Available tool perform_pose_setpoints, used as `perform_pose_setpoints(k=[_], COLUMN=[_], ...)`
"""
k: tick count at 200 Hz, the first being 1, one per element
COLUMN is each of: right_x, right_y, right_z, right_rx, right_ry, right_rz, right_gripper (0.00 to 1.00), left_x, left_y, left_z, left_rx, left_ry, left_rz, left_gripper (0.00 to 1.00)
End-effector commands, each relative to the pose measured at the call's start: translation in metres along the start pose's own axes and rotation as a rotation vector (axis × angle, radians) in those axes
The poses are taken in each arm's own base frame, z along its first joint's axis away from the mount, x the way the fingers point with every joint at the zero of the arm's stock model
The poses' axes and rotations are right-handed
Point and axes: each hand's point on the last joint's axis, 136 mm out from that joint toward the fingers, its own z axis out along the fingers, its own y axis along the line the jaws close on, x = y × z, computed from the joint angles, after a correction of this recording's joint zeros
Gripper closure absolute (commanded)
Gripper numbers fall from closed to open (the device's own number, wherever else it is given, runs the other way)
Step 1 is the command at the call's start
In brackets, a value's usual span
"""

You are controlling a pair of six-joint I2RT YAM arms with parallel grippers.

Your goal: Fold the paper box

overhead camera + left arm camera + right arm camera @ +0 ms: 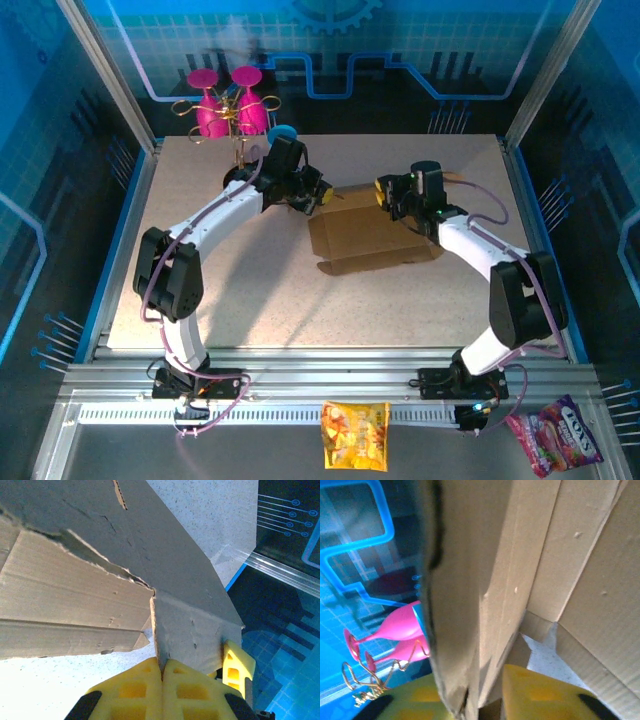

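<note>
1. The paper box (375, 240) lies right of centre on the speckled table (250, 300), partly folded: its brown base is flat and a far wall is raised between the two grippers.
2. The left gripper (312, 197) meets the box at its far left corner. In the left wrist view, its yellow fingers (190, 690) are pressed together with the edge of a cardboard flap (190, 630) pinched in the seam between them, so we read it as clamped on the box.
3. The right gripper (388, 192) sits at the far edge of the box, right of the left one. In the right wrist view, an upright cardboard wall (465, 605) stands between its yellow fingers (540, 695). We cannot tell whether they actually squeeze it.
4. Each arm rises from its base at the near rail and bends at an outward elbow. Both forearms angle inward toward the box.
5. Pink goblets (225, 105) hang on a gold wire rack at the far left of the table.
6. A yellow snack packet (355, 435) and a pink one (555, 435) lie in front of the rail. We cannot read their print.
</note>
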Motion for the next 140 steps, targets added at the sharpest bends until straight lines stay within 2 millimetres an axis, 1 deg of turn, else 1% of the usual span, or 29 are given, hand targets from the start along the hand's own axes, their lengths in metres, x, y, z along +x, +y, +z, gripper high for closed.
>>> perform_pose_setpoints(k=[1,3,4,7,13,22,27,35,45,50,57,68,76,88,97,104,113,118,130,140], right_x=[-0.012,-0.012,-0.013,-0.012,-0.012,-0.012,-0.012,-0.011,-0.009,-0.008,-0.007,-0.004,-0.001,0.003,0.005,0.007,0.009,0.010,0.011,0.013], right_y=[0.017,0.017,0.018,0.018,0.019,0.022,0.024,0.029,0.032,0.033,0.035,0.039,0.041,0.040,0.044,0.048,0.054,0.056,0.061,0.064], right_z=[0.003,0.002,0.002,0.001,-0.003,-0.011,-0.016,-0.027,-0.037,-0.042,-0.048,-0.056,-0.063,-0.072,-0.080,-0.088,-0.097,-0.103,-0.113,-0.118], right_rx=[-0.038,-0.037,-0.036,-0.033,-0.024,-0.012,-0.005,-0.001,0.011,0.018,0.026,0.034,0.052,0.087,0.093,0.097,0.101,0.108,0.122,0.123], right_ry=[-0.039,-0.040,-0.041,-0.041,-0.044,-0.052,-0.059,-0.070,-0.075,-0.076,-0.078,-0.074,-0.063,-0.053,-0.055,-0.057,-0.062,-0.066,-0.072,-0.072], right_rz=[0.015,0.017,0.019,0.021,0.026,0.030,0.031,0.032,0.041,0.050,0.062,0.072,0.084,0.106,0.118,0.125,0.130,0.132,0.132,0.131], right_gripper=[0.91,0.93,0.97,0.99,1.00,1.00,1.00,1.00,1.00,1.00,1.00,1.00,1.00,1.00,1.00,1.00,1.00,1.00,1.00,1.00], left_x=[0.017,0.018,0.019,0.020,0.023,0.026,0.027,0.027,0.025,0.022,0.017,0.006,-0.004,-0.024,-0.038,-0.048,-0.058,-0.062,-0.070,-0.075], left_y=[-0.013,-0.014,-0.014,-0.016,-0.018,-0.023,-0.026,-0.030,-0.033,-0.033,-0.033,-0.026,-0.017,0.007,0.029,0.046,0.065,0.076,0.096,0.110], left_z=[-0.019,-0.020,-0.021,-0.023,-0.027,-0.035,-0.042,-0.053,-0.071,-0.080,-0.093,-0.111,-0.121,-0.134,-0.136,-0.135,-0.131,-0.125,-0.111,-0.095], left_rx=[0.040,0.041,0.042,0.045,0.049,0.065,0.073,0.085,0.098,0.100,0.106,0.105,0.098,0.067,0.051,0.042,0.047,0.050,0.075,0.096], left_ry=[0.017,0.017,0.017,0.017,0.017,0.010,0.003,-0.022,-0.065,-0.090,-0.122,-0.166,-0.191,-0.227,-0.238,-0.240,-0.236,-0.228,-0.205,-0.185], left_rz=[0.033,0.037,0.040,0.049,0.069,0.105,0.126,0.162,0.206,0.225,0.248,0.257,0.256,0.224,0.181,0.145,0.107,0.087,0.030,-0.016], left_gripper=[1.00,1.00,1.00,1.00,1.00,0.80,0.67,0.54,0.45,0.42,0.40,0.40,0.40,0.42,0.45,0.50,0.59,0.65,0.79,0.87])
